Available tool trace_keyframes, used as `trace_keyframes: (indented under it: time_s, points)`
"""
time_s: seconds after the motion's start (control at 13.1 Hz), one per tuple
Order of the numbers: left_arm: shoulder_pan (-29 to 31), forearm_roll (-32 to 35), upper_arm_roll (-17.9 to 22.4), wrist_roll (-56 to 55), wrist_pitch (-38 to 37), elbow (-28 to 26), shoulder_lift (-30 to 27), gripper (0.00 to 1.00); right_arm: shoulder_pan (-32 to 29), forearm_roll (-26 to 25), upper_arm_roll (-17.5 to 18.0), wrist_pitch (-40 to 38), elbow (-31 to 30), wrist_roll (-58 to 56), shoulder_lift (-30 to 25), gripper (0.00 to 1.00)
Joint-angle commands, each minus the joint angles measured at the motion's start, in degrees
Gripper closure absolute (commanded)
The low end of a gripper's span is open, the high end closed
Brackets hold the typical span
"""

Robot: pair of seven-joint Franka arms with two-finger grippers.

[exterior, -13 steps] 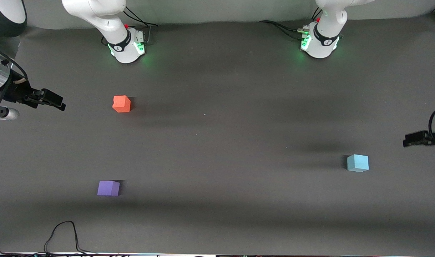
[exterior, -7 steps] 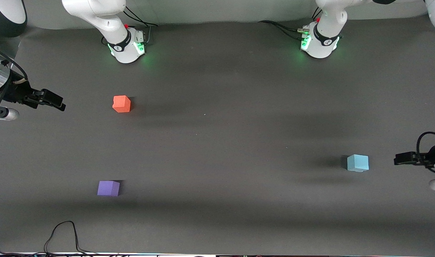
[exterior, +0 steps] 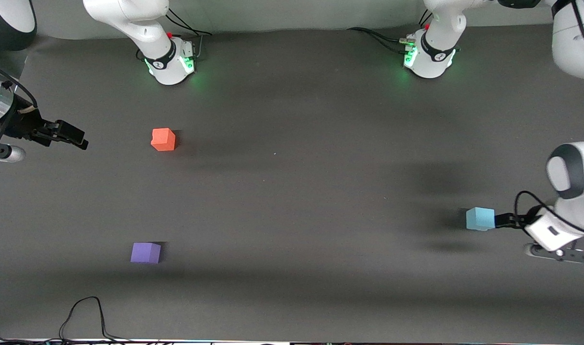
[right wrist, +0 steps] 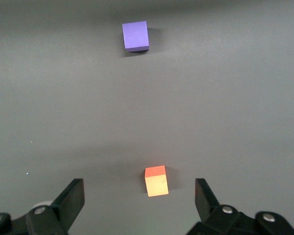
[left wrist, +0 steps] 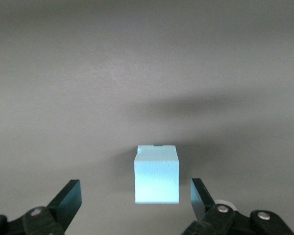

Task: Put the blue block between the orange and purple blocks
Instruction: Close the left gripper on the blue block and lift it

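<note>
The light blue block [exterior: 480, 218] rests on the dark table at the left arm's end. My left gripper [exterior: 501, 221] is well above it and open. In the left wrist view the blue block [left wrist: 157, 174] sits partly between the two spread fingers of the left gripper [left wrist: 134, 185], touching neither. The orange block [exterior: 163, 139] and the purple block [exterior: 145, 252] lie apart toward the right arm's end, the purple one nearer the front camera. My right gripper [exterior: 80, 140] waits open above the table, off to the side of the orange block [right wrist: 156, 181], and holds nothing.
The two arm bases [exterior: 169, 64] [exterior: 428, 57] stand along the table's back edge with cables running off them. A black cable loop [exterior: 85, 311] lies at the table's front edge, nearer the front camera than the purple block [right wrist: 135, 35].
My left gripper has swung in from the table's end and come down toward the blue block. The blocks and the right arm have not moved.
</note>
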Motion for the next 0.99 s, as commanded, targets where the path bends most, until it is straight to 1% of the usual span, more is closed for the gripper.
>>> trace_keyframes:
  time_s: [0.0,0.08,0.23,0.69,0.76,0.92]
  points:
    - [-0.18,0.75,0.13,0.66,9.43,-10.29,-2.38,0.00,0.31,1.36,-0.35,0.51,-0.06,-1.18,-0.01,0.00]
    - [-0.18,0.66,0.13,0.57,12.16,-12.49,-2.11,0.00,0.31,1.36,-0.35,0.51,-0.06,-1.18,-0.01,0.00]
    - [-0.18,0.66,0.13,0.22,15.69,-14.88,-1.24,0.00,0.31,1.36,-0.35,0.51,-0.06,-1.18,0.08,0.00]
    - [0.00,0.66,0.13,0.31,18.42,-14.54,2.46,0.00,0.31,1.36,-0.35,1.03,-0.06,-1.18,0.08,0.00]
    - [0.09,0.66,0.13,0.22,18.42,-14.45,2.46,0.07,0.31,1.36,-0.35,1.03,-0.06,-1.18,0.08,0.00]
    - [0.09,0.57,0.13,0.13,17.55,-13.84,2.37,0.44,0.31,1.36,-0.35,1.03,-0.06,-1.18,0.08,0.00]
